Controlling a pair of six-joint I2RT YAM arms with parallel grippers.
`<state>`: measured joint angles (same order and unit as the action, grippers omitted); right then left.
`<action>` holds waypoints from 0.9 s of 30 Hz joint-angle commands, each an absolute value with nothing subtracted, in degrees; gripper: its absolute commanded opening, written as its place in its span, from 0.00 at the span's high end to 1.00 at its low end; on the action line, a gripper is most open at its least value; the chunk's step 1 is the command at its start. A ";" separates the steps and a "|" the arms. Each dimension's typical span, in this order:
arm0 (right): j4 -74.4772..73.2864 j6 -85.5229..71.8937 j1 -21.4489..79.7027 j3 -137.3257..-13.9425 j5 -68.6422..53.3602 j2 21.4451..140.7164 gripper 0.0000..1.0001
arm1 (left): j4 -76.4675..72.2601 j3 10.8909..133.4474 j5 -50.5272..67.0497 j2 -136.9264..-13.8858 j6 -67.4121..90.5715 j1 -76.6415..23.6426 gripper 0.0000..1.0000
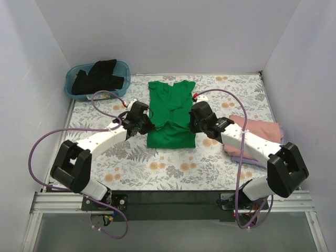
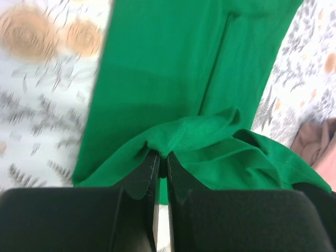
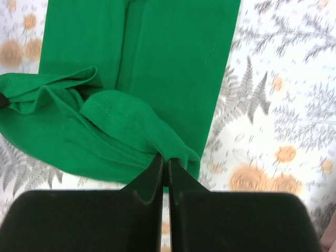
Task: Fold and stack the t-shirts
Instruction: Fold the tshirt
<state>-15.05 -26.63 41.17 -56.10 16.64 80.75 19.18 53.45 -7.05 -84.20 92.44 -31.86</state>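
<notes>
Your left gripper (image 1: 146, 125) clamps one edge of the green shirt (image 1: 170, 113). Your right gripper (image 1: 192, 122) pinches the opposite edge.

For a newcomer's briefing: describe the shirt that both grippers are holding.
On the floral table, look at the very middle. The green t-shirt lies there, pinched by the left gripper and the right gripper. It alone is bright green; the black shirt sits in the teal tub far left, the pink shirt lies folded at right.
</notes>
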 commanded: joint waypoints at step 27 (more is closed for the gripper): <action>-7.73 -15.12 24.17 -83.84 -3.33 109.86 0.35 | 12.13 76.29 1.06 -107.67 85.43 -20.65 0.20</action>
